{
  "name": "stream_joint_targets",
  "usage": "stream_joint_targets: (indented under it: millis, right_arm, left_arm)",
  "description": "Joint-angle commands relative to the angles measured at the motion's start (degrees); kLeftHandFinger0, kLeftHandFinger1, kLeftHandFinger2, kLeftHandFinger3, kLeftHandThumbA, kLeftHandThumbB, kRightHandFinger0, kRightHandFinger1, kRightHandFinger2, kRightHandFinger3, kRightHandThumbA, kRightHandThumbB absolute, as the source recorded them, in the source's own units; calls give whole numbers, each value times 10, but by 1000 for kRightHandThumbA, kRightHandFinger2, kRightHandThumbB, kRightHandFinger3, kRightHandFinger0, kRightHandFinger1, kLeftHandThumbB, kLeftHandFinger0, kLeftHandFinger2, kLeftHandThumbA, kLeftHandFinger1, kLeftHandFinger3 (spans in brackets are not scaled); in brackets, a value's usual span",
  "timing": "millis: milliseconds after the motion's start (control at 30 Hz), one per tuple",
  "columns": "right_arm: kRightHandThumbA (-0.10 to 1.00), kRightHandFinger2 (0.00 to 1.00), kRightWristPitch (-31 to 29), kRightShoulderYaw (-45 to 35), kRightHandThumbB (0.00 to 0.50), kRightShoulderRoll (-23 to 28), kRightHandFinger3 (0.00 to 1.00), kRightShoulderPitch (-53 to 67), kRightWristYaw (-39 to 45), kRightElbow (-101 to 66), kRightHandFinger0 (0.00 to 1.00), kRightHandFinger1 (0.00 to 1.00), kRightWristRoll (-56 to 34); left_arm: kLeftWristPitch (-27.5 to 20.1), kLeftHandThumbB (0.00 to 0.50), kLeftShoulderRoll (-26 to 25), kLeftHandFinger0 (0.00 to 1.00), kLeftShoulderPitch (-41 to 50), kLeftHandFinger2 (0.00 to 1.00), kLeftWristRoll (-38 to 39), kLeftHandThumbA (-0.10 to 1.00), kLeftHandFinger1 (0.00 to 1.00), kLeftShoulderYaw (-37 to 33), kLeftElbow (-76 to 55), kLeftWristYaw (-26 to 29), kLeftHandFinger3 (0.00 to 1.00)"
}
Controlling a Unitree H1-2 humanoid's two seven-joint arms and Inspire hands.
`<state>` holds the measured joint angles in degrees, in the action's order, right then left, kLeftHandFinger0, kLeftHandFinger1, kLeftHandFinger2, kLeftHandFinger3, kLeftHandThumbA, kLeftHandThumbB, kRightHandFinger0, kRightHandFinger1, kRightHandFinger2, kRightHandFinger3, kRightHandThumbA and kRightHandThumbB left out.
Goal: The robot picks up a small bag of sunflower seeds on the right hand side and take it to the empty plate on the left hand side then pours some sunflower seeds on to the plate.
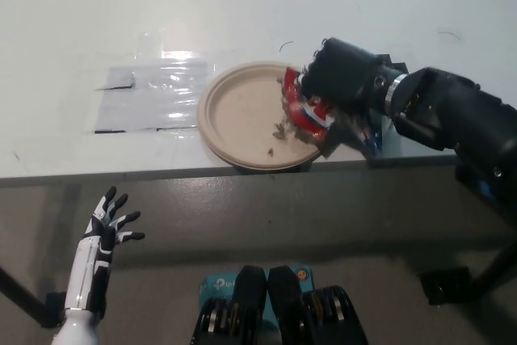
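A tan paper plate [242, 115] lies on the white table [242, 6] near its front edge. My black right hand [343, 82] is shut on a small red, white and blue bag of sunflower seeds [303, 111], tipped over the plate's right side. Loose seeds [279, 131] lie scattered on the plate below the bag's mouth. My white left hand [105, 236] hangs open below the table edge at the lower left, holding nothing.
A clear plastic sheet [153, 94] lies flat on the table left of the plate. The table's front edge runs just under the plate, with grey floor [266, 216] below it.
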<state>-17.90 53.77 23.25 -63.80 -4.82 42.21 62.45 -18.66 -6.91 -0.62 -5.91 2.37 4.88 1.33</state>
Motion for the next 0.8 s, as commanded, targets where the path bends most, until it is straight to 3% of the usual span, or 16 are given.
stream_joint_targets:
  millis: [0,67,100,167,233,267,300,367,433,533,600,767]
  right_arm:
    - [304,246,10,22,9,15,178,-43,-94,21,0,0,89]
    - [283,228,5,22,0,12,127,-47,-95,34,0,0,85]
    - [238,232,4,19,0,10,267,-47,-91,42,0,0,80]
    - [196,229,1,7,0,8,386,-48,-85,49,0,0,68]
    - [289,209,-3,-10,0,3,448,-53,-88,78,0,0,48]
    - [325,218,-1,-20,0,-1,410,-56,-81,93,0,3,36]
    - [339,207,7,-41,0,-4,259,-55,-86,104,0,0,19]
    - [329,293,23,-68,0,-5,119,-53,-94,114,0,16,6]
    - [262,347,21,-93,0,-7,88,-58,-118,144,0,35,-6]
    - [164,434,4,-111,0,-10,141,-65,-163,189,0,52,-9]
    - [183,510,-8,-116,0,-8,228,-73,-176,217,0,122,-11]
    - [259,512,6,-109,0,-4,300,-80,-206,243,0,129,5]
  left_arm:
    - [-2,18,-8,643,-4,942,-1,1000,800,-4,-16,-7,1000]
    - [-5,0,-8,635,-4,927,-6,1000,786,-4,-17,-4,1000]
    - [-7,6,-9,632,-5,922,-7,1000,782,-4,-17,-5,1000]
    - [-8,6,-9,629,-5,919,-5,1000,778,-4,-16,-6,1000]
    - [-7,11,-9,622,-4,914,-5,1000,768,-5,-16,-6,1000]
    - [-8,6,-10,610,-3,907,-6,1000,756,-5,-17,-6,1000]
    - [-9,1,-9,601,-4,902,-4,1000,748,-5,-16,-6,1000]
    - [-12,0,-9,595,-3,900,-2,1000,746,-4,-14,-6,1000]
    - [-13,2,-8,592,-1,898,0,1000,745,-4,-14,-5,1000]
    - [-10,6,-7,581,4,888,1,1000,736,-3,-16,-5,1000]
    - [-12,1,-7,568,5,870,3,1000,719,-2,-15,-5,1000]
    - [-17,6,-6,546,9,837,3,1000,686,-1,-14,-3,1000]
